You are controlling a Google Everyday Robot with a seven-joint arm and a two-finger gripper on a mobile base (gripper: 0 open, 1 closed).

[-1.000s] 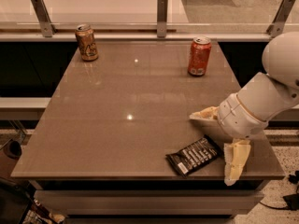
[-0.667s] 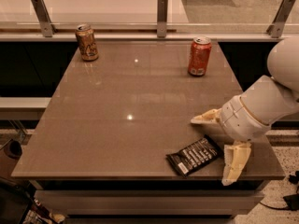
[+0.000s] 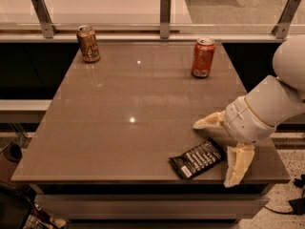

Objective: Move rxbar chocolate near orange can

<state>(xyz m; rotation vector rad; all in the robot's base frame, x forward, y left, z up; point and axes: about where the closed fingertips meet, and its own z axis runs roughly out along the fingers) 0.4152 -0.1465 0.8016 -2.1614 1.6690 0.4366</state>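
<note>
The rxbar chocolate (image 3: pixel 198 159) is a flat black wrapper with white lettering, lying at an angle near the front right edge of the table. The orange can (image 3: pixel 88 43) is dull tan-orange with dark markings and stands upright at the far left corner. My gripper (image 3: pixel 221 148) hangs low at the front right, just right of the bar, with its two cream fingers spread wide apart: one finger (image 3: pixel 209 121) points left behind the bar, the other finger (image 3: pixel 238 165) points down at the bar's right end. It holds nothing.
A brighter red-orange can (image 3: pixel 203 57) stands upright at the far right of the brown table (image 3: pixel 133 109). A glass rail with metal posts (image 3: pixel 165 16) runs along the far edge. My white arm (image 3: pixel 271 104) reaches in from the right.
The gripper and arm have hardly moved. The bar and both cans have not moved.
</note>
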